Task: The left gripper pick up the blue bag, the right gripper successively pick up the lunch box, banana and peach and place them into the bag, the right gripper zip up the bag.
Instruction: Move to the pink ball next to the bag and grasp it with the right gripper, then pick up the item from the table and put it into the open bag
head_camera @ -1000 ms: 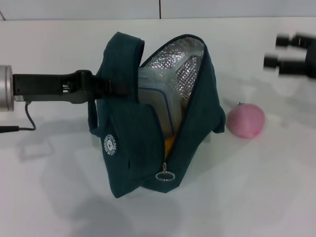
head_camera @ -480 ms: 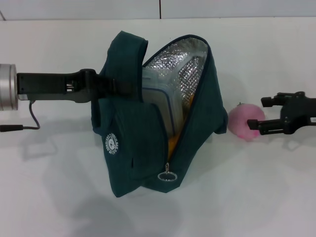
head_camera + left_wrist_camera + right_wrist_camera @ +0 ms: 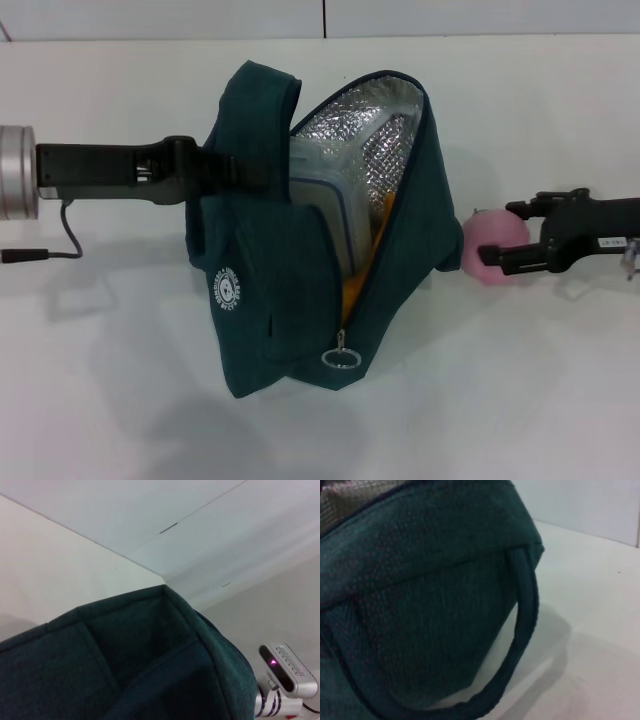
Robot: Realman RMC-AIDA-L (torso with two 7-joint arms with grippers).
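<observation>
**Bag held open on the table, right gripper straddling the peach**

Nearest of all on the blue bag (image 3: 300, 250) is the ring zipper pull (image 3: 341, 356), hanging at the low end of the open zip. Just left of it, on the bag's front panel, sits the small round white logo (image 3: 229, 289). The bag rests on the white table (image 3: 120, 400), tipped so that its mouth gapes upward and to the right.

Inside the mouth, a sliver of the yellow-orange banana (image 3: 352, 292) shows low down, pressed against the zip edge. Above it the lunch box (image 3: 325, 205) stands on edge, its clear side and blue-rimmed lid leaning against the silver foil lining (image 3: 375, 135) that backs it.

To the left of the bag, the left gripper (image 3: 215, 172) reaches in level from the side; its fingers are pinched on the bag's open rim and hold that side up. The left wrist view shows teal fabric (image 3: 125, 665) close up.

To the right of the bag, just beside its side wall, the pink peach (image 3: 487, 250) lies on the table. The right gripper (image 3: 503, 235) comes in from the far right with its two fingers spread, one on either side of the fruit; whether they touch it I cannot tell. The right wrist view shows the bag's loop handle (image 3: 522, 645) hanging down to the table.
</observation>
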